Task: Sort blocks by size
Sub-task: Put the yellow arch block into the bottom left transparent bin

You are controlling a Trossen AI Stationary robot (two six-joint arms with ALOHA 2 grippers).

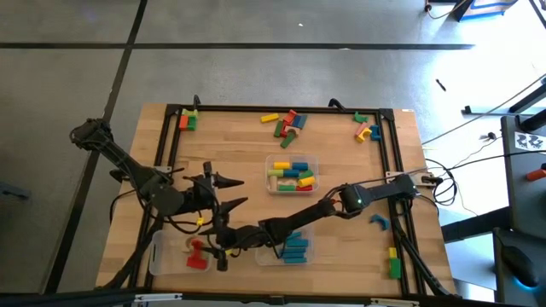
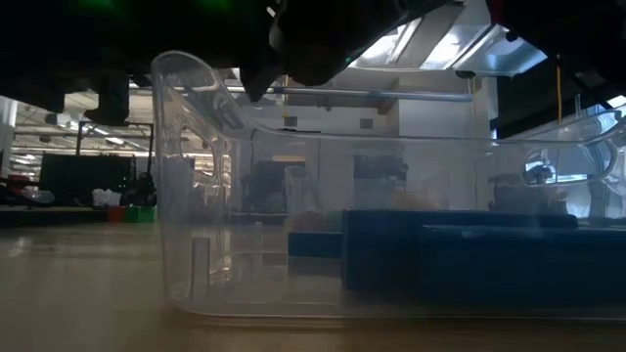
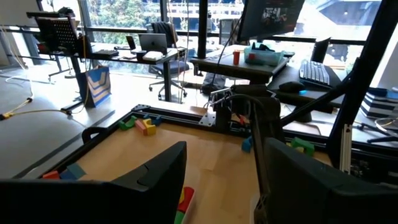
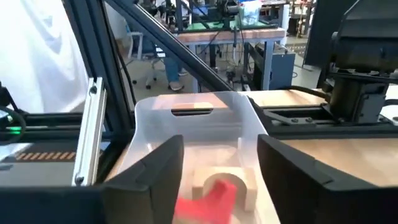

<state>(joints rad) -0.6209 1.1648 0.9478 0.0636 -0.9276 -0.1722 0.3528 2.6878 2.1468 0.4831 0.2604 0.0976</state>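
At the near edge of the bench (image 1: 341, 145), the right gripper (image 1: 217, 252) hangs over a clear tray (image 1: 158, 256) that holds the red blocks (image 1: 197, 257). Its fingers stand apart and hold nothing. In its wrist view a red block (image 4: 208, 198) lies below them on a tan arch block (image 4: 219, 177).

Just beside this tray, a second tray (image 1: 309, 234) keeps the blue blocks (image 1: 296, 248). A loose blue block (image 1: 380, 223) and a yellow and green pair (image 1: 393, 261) lie to the right.

The left gripper (image 1: 232, 192) waits a little farther in, released and empty. Behind it, the middle tray (image 1: 271, 159) carries mixed blocks (image 1: 292, 176). Three loose heaps (image 1: 287, 124) lie along the far edge.

The blocks are probably light and stiff, and their paint may be slippery. A hold across two flat sides at the middle seems safest. No label or writing can be read.
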